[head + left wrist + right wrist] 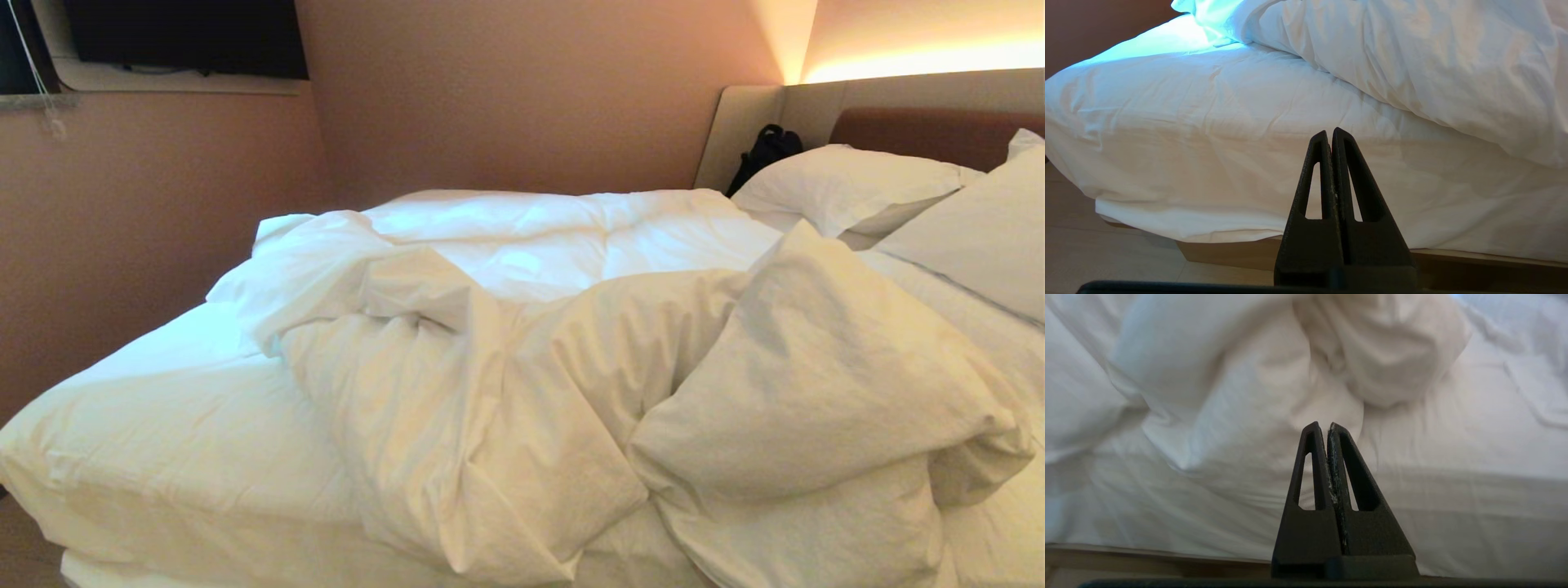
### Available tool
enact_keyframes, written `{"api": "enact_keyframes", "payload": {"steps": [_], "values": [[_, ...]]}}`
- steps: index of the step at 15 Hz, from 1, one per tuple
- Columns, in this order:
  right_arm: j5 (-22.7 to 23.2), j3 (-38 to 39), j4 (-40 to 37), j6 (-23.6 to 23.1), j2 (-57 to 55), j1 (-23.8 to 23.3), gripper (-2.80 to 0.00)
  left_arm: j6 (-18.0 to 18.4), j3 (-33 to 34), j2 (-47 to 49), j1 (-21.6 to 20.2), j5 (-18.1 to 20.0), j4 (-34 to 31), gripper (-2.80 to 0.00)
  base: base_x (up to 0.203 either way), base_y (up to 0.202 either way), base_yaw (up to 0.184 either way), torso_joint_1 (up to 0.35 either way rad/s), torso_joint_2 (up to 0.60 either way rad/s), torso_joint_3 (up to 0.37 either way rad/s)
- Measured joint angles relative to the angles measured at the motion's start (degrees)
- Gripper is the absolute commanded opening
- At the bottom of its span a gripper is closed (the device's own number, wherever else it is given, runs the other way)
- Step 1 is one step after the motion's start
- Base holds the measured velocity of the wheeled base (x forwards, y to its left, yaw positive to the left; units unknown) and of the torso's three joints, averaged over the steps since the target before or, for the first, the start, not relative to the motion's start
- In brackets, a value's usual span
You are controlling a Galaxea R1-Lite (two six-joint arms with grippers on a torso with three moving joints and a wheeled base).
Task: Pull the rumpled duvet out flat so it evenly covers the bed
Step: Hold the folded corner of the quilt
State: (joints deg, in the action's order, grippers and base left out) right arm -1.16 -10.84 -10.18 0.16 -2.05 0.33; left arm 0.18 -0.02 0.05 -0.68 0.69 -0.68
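Note:
The white duvet (522, 384) lies bunched in thick folds across the middle of the bed (163, 441), with one puffy fold turned over at the near right. The sheet at the bed's left end is bare. Neither arm shows in the head view. My left gripper (1329, 132) is shut and empty, level with the mattress side, with the duvet (1412, 61) overhanging above it. My right gripper (1324, 425) is shut and empty too, pointing at a hanging bulge of duvet (1257, 388) just beyond its tips.
Two white pillows (849, 188) lean on the padded headboard (931, 131) at the right, with a black bag (763, 155) in the corner. A wall runs along the bed's far side. The brown bed base (1229, 253) and pale floor (1106, 261) lie below the mattress.

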Motion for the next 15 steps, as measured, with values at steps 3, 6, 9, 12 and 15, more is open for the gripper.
{"api": "enact_keyframes", "payload": {"steps": [3, 6, 9, 12, 15], "values": [[0.04, -4.93, -1.78, 0.06, -5.89, 0.0, -2.8, -0.02, 0.0, 0.0, 0.0, 0.02, -0.02, -2.8, 0.0, 0.0, 0.0, 0.0, 0.0, 0.0], [0.92, -11.65, -1.72, 1.16, -15.95, 0.02, -2.8, -0.02, 0.0, 0.0, 0.0, 0.02, 0.0, -2.8, 0.0, 0.0, 0.0, 0.0, 0.0, 0.0], [3.42, -18.54, -1.7, 4.37, -28.51, 0.05, -2.8, -0.02, -0.02, 0.0, 0.0, 0.0, 0.0, -2.8, 0.0, 0.0, 0.0, 0.0, 0.0, 0.0], [5.83, -25.28, -1.8, 9.84, -41.84, 0.09, -2.8, -0.02, -0.02, 0.0, 0.0, 0.02, 0.0, -2.8, 0.0, 0.0, 0.0, 0.0, 0.0, 0.0], [7.28, -31.87, -2.1, 16.45, -52.5, 0.13, -2.8, 0.0, -0.02, 0.0, 0.0, 0.02, -0.02, -2.8, 0.0, 0.0, 0.0, 0.0, 0.0, 0.0]]}}
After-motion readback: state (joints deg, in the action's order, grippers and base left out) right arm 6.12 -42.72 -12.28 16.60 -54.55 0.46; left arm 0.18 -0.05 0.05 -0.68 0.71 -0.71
